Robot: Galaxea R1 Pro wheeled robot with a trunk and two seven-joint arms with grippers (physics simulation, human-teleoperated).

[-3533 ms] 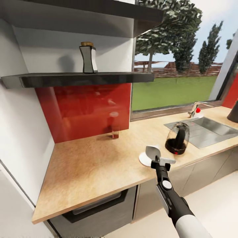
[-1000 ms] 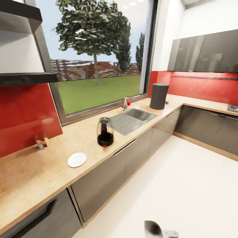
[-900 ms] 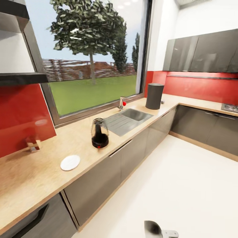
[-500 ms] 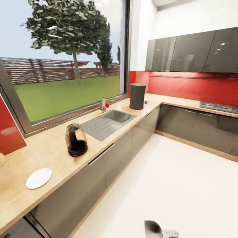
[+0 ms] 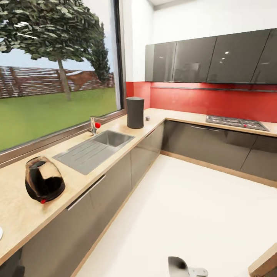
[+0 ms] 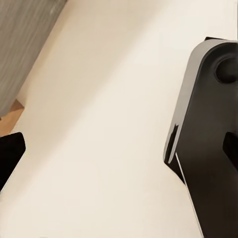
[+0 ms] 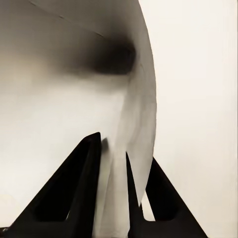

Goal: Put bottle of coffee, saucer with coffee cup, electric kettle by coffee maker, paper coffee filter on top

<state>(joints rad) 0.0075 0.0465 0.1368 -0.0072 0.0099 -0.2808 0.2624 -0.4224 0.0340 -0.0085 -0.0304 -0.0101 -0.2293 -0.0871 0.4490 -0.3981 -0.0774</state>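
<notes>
My right gripper is shut on the paper coffee filter, a thin white curved sheet pinched between the dark fingers. In the head view the filter sits at the bottom edge, over the floor. The coffee maker, tall and dark grey, stands on the kitchen countertop beyond the sink. The electric kettle stands on the counter at near left. The saucer is just a white sliver at the left edge. My left gripper hangs open over the floor. The bottle of coffee and the coffee cup are out of view.
An inset steel sink with a faucet lies between kettle and coffee maker. A small object sits beside the coffee maker, too small to identify. A cooktop is on the far counter. A wooden edge shows at bottom right.
The camera has swung to the right: the shelf and red panel have left the picture, and the coffee maker, corner counter and cooktop have come in. The filter stays held.
</notes>
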